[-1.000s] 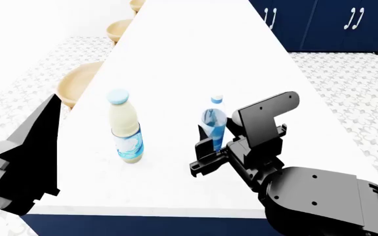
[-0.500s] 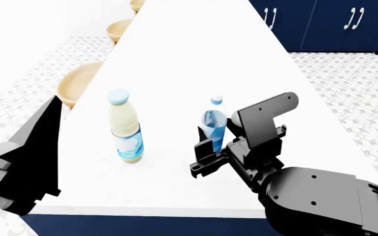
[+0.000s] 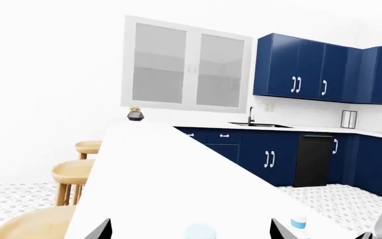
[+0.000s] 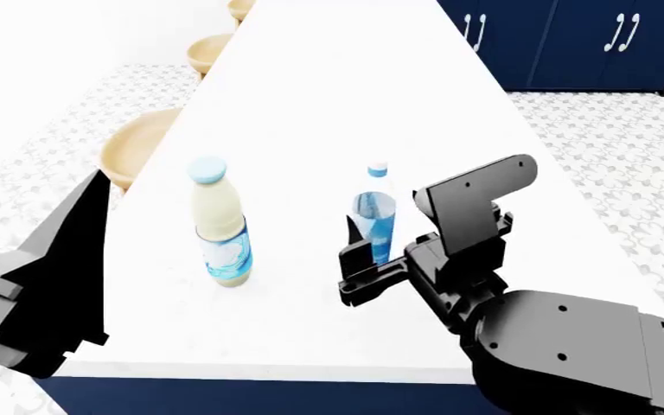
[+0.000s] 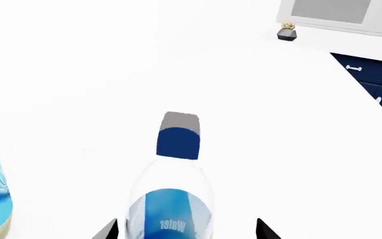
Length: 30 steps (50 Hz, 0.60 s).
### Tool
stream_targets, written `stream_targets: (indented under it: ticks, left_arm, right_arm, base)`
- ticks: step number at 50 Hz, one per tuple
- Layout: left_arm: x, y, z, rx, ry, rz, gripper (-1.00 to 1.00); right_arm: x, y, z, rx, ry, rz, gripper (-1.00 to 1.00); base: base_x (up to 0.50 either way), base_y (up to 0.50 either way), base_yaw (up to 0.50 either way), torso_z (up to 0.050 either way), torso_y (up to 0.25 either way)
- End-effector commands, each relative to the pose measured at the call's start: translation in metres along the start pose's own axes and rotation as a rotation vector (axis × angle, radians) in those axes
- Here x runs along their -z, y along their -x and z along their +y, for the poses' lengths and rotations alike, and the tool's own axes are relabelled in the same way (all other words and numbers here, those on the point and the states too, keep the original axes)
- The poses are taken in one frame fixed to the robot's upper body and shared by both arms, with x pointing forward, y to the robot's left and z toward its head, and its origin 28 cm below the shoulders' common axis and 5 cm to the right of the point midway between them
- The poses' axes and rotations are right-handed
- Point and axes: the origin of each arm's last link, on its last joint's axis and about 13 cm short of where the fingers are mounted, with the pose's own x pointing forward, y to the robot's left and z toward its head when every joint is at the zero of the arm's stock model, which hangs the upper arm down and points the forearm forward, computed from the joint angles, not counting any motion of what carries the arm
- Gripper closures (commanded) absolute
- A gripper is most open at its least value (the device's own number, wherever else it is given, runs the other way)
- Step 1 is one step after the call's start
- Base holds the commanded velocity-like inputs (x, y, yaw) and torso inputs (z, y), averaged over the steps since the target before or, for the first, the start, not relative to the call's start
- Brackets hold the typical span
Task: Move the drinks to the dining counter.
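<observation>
Item: water bottle (image 4: 375,216), upright on dining counter tabletop (image 4: 344,95). My right gripper (image 4: 361,264) straddles it, fingers apart; I should retreat straight back.

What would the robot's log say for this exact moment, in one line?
right gripper: around water bottle, grip unclear | cream bottle: upright on dining counter | left gripper: open

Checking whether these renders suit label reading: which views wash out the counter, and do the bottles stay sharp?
Head view: the dining counter blows out to flat white, only faint shadows beside the cream bottle and water bottle. Right wrist view: the counter merges with the wall, and the water bottle's mirrored label is blurry. Left wrist view: sharp throughout, only the bottle caps showing.
</observation>
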Motion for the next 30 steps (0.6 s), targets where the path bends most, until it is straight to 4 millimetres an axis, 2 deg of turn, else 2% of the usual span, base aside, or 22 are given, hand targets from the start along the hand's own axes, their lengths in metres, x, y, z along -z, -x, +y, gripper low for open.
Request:
stream_targets:
  ticks: [1, 3, 8, 15, 23, 30]
  left_arm:
    - [0.0, 0.0, 0.0, -0.002, 0.0, 0.0, -1.0]
    - [0.0, 0.0, 0.0, -0.003, -0.001, 0.001, -1.0]
    - [-0.001, 0.001, 0.0, -0.001, -0.002, -0.002, -1.0]
    - [-0.003, 0.003, -0.001, 0.001, -0.005, -0.006, -1.0]
    - [-0.006, 0.005, -0.004, 0.007, -0.011, -0.017, -1.0]
    - [-0.012, 0.009, -0.007, 0.013, -0.027, -0.038, -1.0]
  right_arm:
    - [-0.013, 0.013, 0.001, 0.009, 0.008, -0.046, -1.0]
    - [-0.02, 0.019, 0.002, 0.015, 0.012, -0.071, -1.0]
    - [-0.051, 0.051, 0.007, 0.033, 0.047, -0.193, -1.0]
    - [-0.08, 0.088, 0.014, 0.073, 0.086, -0.32, -1.0]
    - [-0.098, 0.118, 0.016, 0.147, 0.114, -0.418, -1.0]
    - [-0.107, 0.128, 0.011, 0.192, 0.117, -0.452, -1.0]
  base:
    - [0.0, 0.0, 0.0, 0.0, 0.0]
    - [0.0, 0.0, 0.0, 0.0, 0.0]
    - [0.0, 0.0, 0.0, 0.0, 0.0]
    - [0.0, 0.0, 0.0, 0.0, 0.0]
    - [0.0, 0.0, 0.0, 0.0, 0.0]
    - [0.0, 0.0, 0.0, 0.0, 0.0]
